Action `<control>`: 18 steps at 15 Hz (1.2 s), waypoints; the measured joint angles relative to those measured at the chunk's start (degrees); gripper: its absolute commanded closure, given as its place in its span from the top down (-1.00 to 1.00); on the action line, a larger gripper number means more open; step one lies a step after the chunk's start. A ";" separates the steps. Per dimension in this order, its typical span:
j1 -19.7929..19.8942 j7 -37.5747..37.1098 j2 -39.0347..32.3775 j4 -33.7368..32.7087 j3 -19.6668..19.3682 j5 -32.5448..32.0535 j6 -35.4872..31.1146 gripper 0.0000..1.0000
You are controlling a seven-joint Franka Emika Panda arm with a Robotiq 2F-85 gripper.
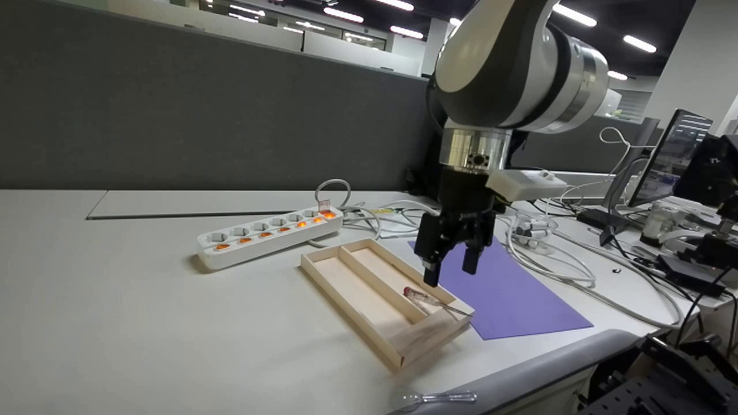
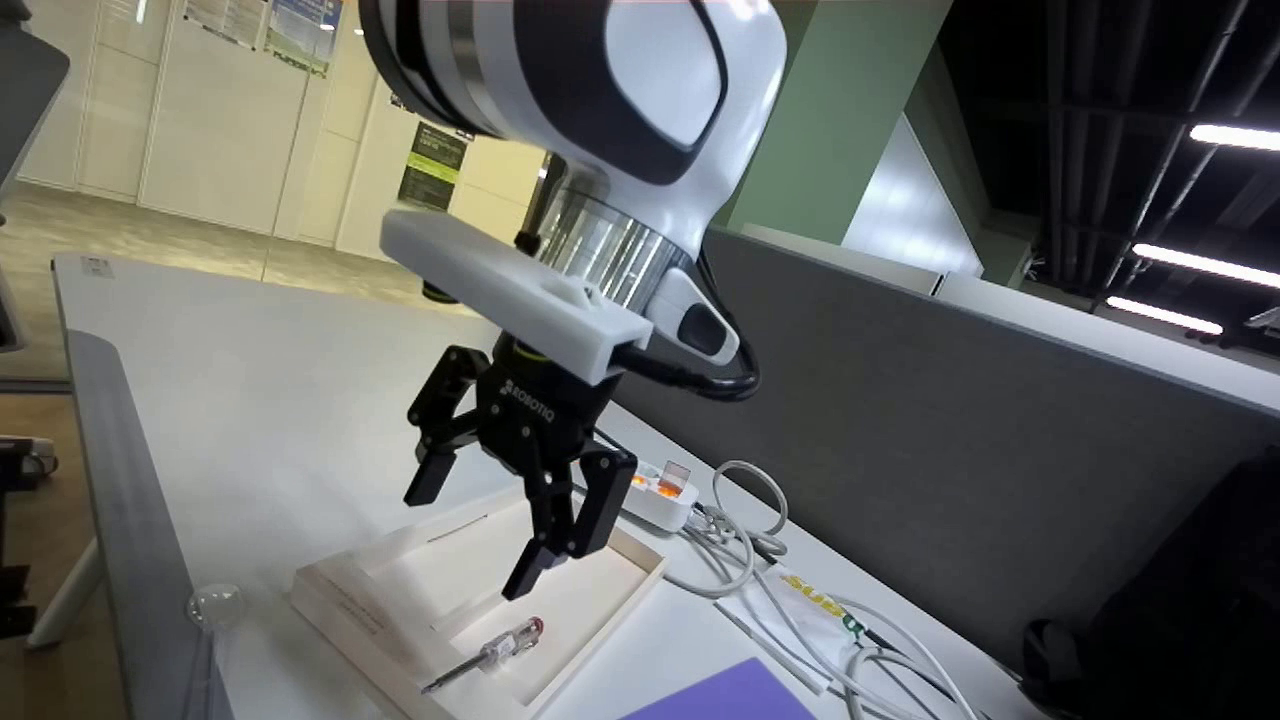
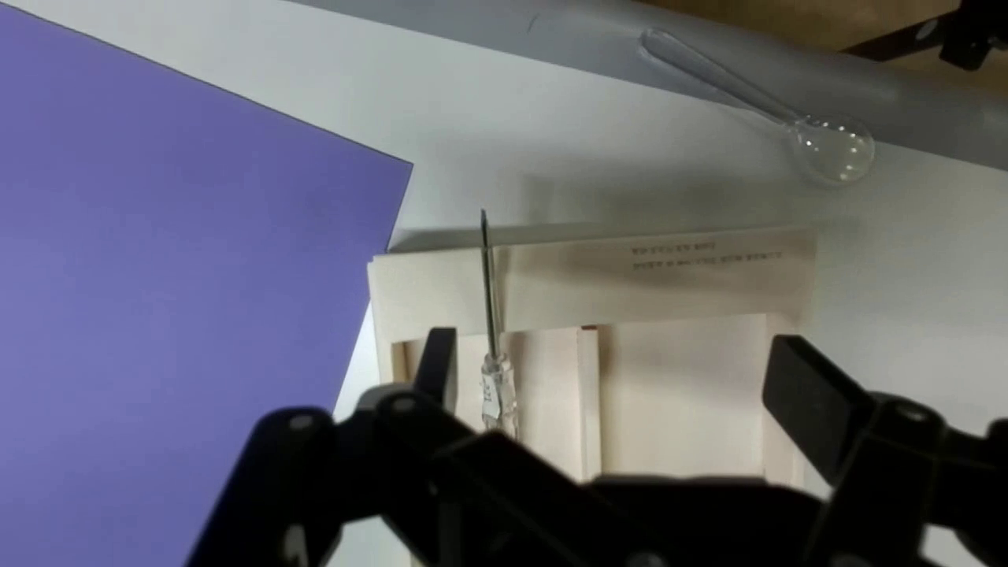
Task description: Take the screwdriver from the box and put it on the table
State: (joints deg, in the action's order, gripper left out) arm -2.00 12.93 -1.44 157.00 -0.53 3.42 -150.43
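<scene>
Gripper (image 1: 450,275) released: fingers spread wide, gripping nothing, hanging above the box (image 1: 432,335). Screwdriver (image 3: 498,386) not yet taken out: handle inside the box, in the compartment nearer the sheet (image 1: 513,294), shaft crossing over the box's end board (image 3: 669,283), tip reaching past its edge in the wrist view. Same view puts the handle close to one finger (image 3: 439,368), not centred. Main risk, as judged: a straight descent could land a fingertip on the box's rim or on the handle. If the fingers close low, the farther one would probably meet the box's slat (image 3: 589,405) before the handle, shoving the box or stalling. Closing too high on the rounded, clear handle may pinch it poorly, so it slips back into the box. The shaft, apparently propped on the end board, could make it pivot when lifted. Dropped from height onto the table (image 1: 144,323) beside the box, it might roll.
</scene>
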 measured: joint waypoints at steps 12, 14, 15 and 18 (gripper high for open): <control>3.60 0.03 -7.80 -0.01 -0.93 -5.82 -4.56 0.95; 3.73 0.02 -8.55 -0.02 -1.03 -6.31 -5.40 0.46; 3.76 0.01 -8.95 -0.02 -1.09 -6.56 -5.82 0.46; 3.77 0.01 -9.89 -0.03 -1.26 -6.88 -6.87 0.03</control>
State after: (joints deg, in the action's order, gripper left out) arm 1.77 12.94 -11.34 156.97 -1.79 -3.46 -157.30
